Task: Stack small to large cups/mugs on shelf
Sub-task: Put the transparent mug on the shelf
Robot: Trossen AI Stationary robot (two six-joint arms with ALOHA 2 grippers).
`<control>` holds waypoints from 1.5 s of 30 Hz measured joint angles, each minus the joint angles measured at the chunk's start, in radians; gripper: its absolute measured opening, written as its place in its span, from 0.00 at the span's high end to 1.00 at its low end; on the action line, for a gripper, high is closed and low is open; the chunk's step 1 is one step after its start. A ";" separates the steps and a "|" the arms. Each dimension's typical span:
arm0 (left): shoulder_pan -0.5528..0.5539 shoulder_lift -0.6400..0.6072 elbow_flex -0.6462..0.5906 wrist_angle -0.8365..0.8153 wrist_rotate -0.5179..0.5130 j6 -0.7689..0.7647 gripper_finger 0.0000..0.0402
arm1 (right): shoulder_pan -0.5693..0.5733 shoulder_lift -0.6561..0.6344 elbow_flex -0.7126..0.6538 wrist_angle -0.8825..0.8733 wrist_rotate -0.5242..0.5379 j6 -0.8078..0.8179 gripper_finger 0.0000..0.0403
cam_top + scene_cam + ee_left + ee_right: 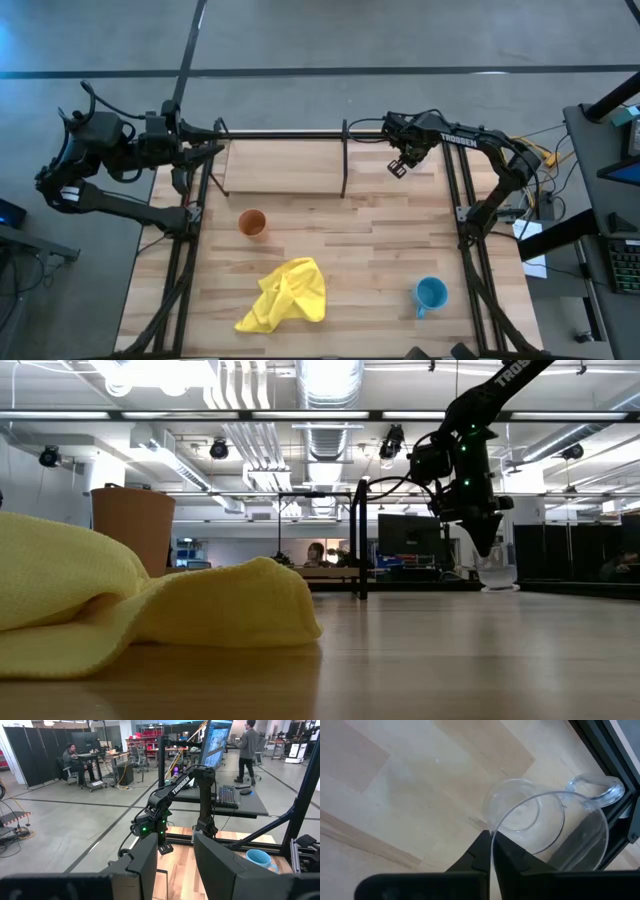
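Note:
My right gripper [399, 165] hangs over the tabletop, just right of the shelf's black end frame, and is shut on the clear glass cup [545, 825]. In the low view this gripper [487, 540] points down above the wood. The orange tumbler [252, 222] stands upright on the tabletop in front of the shelf. Near the table's right near corner stands the blue mug [430, 293], also upright. My left gripper [175, 865] is open at the shelf's left end [205, 152], touching nothing. My right gripper pinches the glass cup's rim [493, 836] between its two fingers [481, 851], one inside the cup and one outside, on the side opposite the handle [600, 790]. The fingers come from above, pointing down. Whether the cup's base rests on the wood, I cannot tell.
A crumpled yellow cloth [285, 295] lies on the near middle of the table and fills the low view's left [150, 610]. Black frame rods [460, 190] run along both table sides. People sit and stand in the room beyond.

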 joint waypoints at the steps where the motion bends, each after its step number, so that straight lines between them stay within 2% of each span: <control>1: 0.000 0.000 0.000 0.000 0.000 0.000 0.71 | 0.000 0.000 0.000 -0.001 0.000 0.000 0.98; 8: 0.000 0.000 0.000 -0.001 0.000 0.000 0.71 | 0.028 -0.022 0.016 -0.019 0.001 0.001 0.98; 12: 0.000 0.000 -0.001 -0.003 0.000 0.000 0.71 | 0.031 -0.065 0.032 -0.012 0.051 0.032 0.98; 16: -0.001 0.000 -0.008 -0.002 0.000 0.000 0.71 | 0.031 -0.123 0.068 -0.003 0.056 0.035 0.98; 27: -0.001 0.004 -0.014 -0.004 0.000 0.000 0.71 | 0.032 -0.299 0.182 0.155 0.048 0.035 0.98; 30: -0.001 0.005 -0.014 -0.004 0.000 0.000 0.71 | 0.031 -0.338 0.207 0.233 0.002 0.035 0.98; 37: 0.000 0.008 -0.014 -0.004 0.000 0.000 0.71 | 0.040 -0.400 0.215 0.486 -0.182 0.035 0.98; 45: 0.000 0.008 -0.014 -0.004 0.000 0.000 0.71 | 0.097 -0.370 0.215 0.636 -0.281 0.036 0.98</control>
